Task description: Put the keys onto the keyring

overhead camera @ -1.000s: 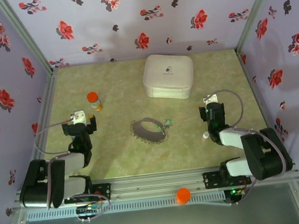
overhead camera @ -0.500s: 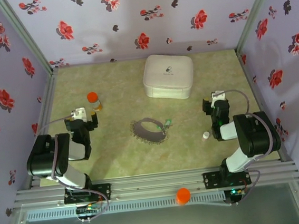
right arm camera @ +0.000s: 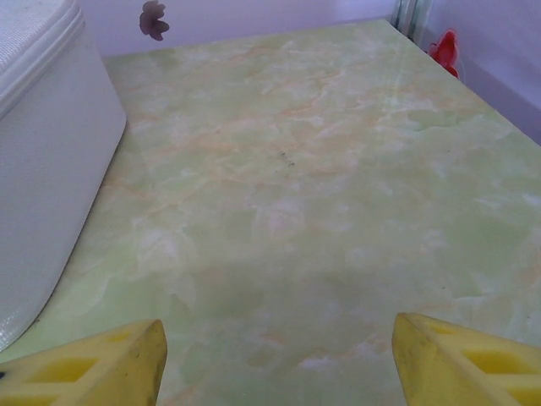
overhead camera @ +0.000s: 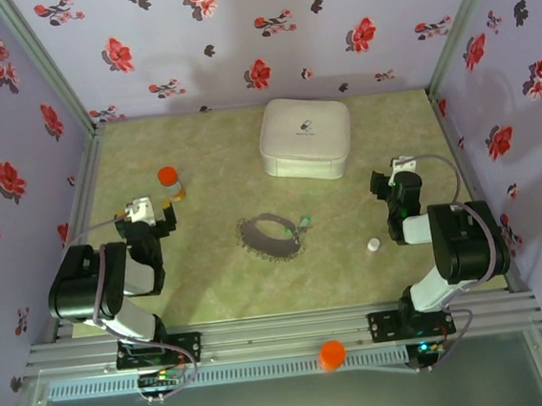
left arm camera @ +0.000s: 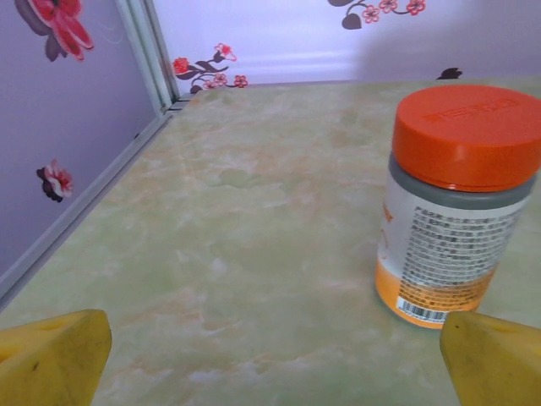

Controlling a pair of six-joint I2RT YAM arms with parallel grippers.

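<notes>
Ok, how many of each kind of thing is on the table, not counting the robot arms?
White case: 1
Orange-capped bottle: 1
Keyring: 1
Green-headed keys: 2, though they are tiny from above and hard to be sure of
Small white cap: 1
Total: 6

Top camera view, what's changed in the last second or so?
Both arms moved their elbows inward and up in the view. The right gripper shifted toward the far right, leaving the small white cap clear of the arm. The left gripper edged slightly farther out, near the orange-capped bottle. Nothing was grabbed or let go; both jaws are open and empty. Keyring, keys and white case stayed put.
</notes>
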